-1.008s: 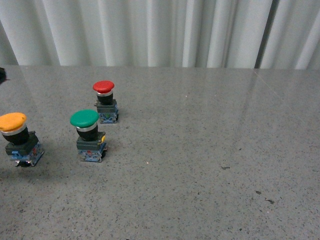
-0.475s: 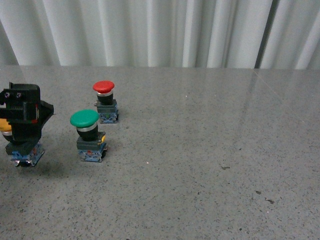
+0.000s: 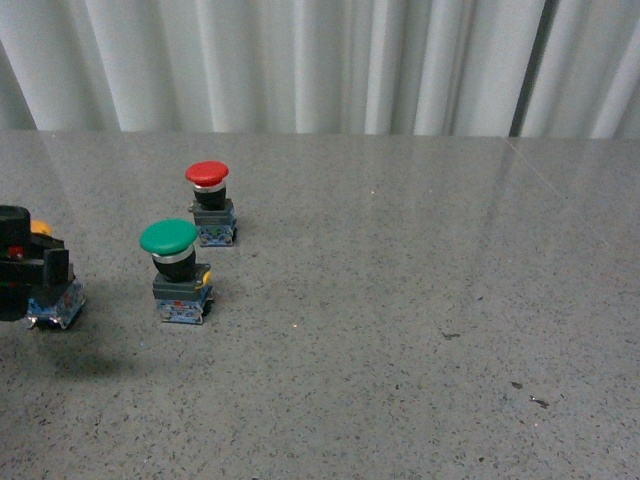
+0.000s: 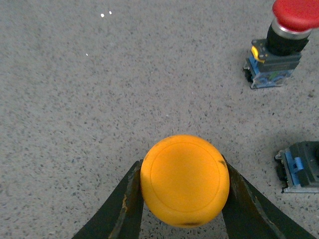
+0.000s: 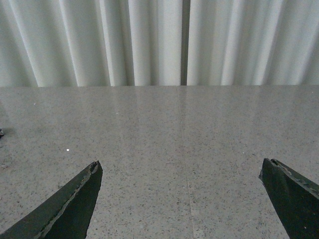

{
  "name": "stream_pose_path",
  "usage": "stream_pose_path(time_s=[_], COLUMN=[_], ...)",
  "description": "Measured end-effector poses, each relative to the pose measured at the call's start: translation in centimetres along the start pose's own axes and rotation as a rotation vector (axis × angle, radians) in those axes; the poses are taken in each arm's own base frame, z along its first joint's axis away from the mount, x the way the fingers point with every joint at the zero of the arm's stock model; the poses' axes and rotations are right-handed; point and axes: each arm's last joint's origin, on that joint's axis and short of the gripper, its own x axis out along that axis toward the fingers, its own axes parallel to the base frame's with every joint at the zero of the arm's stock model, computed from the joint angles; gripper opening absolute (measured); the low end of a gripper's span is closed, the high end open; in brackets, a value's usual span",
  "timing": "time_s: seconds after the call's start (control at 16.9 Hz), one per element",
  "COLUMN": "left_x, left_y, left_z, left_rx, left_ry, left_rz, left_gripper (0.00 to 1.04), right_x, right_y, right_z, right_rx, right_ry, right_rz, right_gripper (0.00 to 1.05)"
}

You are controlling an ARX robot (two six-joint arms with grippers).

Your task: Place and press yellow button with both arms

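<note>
where jaws grip — yellow button (image 4: 184, 180) stands

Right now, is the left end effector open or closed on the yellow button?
Closed, apparently: the left end effector has both fingers against the yellow button, no gap visible.

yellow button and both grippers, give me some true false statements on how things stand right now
1. The left gripper has a finger on each side of the cap of the yellow button. True.
2. The right gripper holds the red button. False: it is open above the table, holding nothing.
3. The green button lies on its side. False: it stands upright.
4. The red button stands farther from the robot than the green button. True.
</note>
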Motion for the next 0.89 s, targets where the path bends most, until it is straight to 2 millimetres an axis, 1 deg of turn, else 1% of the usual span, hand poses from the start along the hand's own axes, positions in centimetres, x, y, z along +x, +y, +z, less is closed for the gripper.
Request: stream_pose_path(time_s=[0.06,0.18,0.3,0.36,0.42,0.53,0.59,0.65,0.71,0.77,0.83,0.89], left_x=[-0.6,-2.1,-4.4,-5.4,-5.9,-6.1,-5.6,-4.5,-3.1,-1.9,0.4,1.7], left_y=[-0.1,-0.3,-1.7,-3.3,-4.5,-8.3,-11.1,-14.1,-15.8,-16.3,-16.6,-16.7], left_z=[0.4,1.6,5.3,7.5,8.5,9.9,10.1,9.3,8.1,7.3,5.7,4.6], left_rx=[0.005,0.019,0.034,0.042,0.047,0.045,0.035,0.02,0.001,-0.024,-0.057,-0.08], left_ry=[-0.018,-0.068,-0.199,-0.275,-0.307,-0.358,-0.368,-0.336,-0.294,-0.267,-0.22,-0.18], left_rz=[0.005,0.008,-0.011,-0.041,-0.068,-0.146,-0.189,-0.234,-0.242,-0.218,-0.195,-0.172], left_gripper=[0.36,0.34,0.33,0.33,0.33,0.33,0.33,0.33,0.33,0.33,0.33,0.33], right_x=[0.0,0.0,0.0,0.0,0.0,0.0,0.0,0.0,0.0,0.0,0.0,0.0], right_y=[0.0,0.0,0.0,0.0,0.0,0.0,0.0,0.0,0.0,0.0,0.0,0.0], right_z=[0.0,0.0,0.0,0.0,0.0,0.0,0.0,0.0,0.0,0.0,0.0,0.0], right_rx=[0.0,0.0,0.0,0.0,0.0,0.0,0.0,0.0,0.0,0.0,0.0,0.0], right_ry=[0.0,0.0,0.0,0.0,0.0,0.0,0.0,0.0,0.0,0.0,0.0,0.0], right_rz=[0.0,0.0,0.0,0.0,0.0,0.0,0.0,0.0,0.0,0.0,0.0,0.0], right_gripper=[0.98,0.98,0.98,0.98,0.98,0.98,0.98,0.98,0.98,0.98,0.98,0.98])
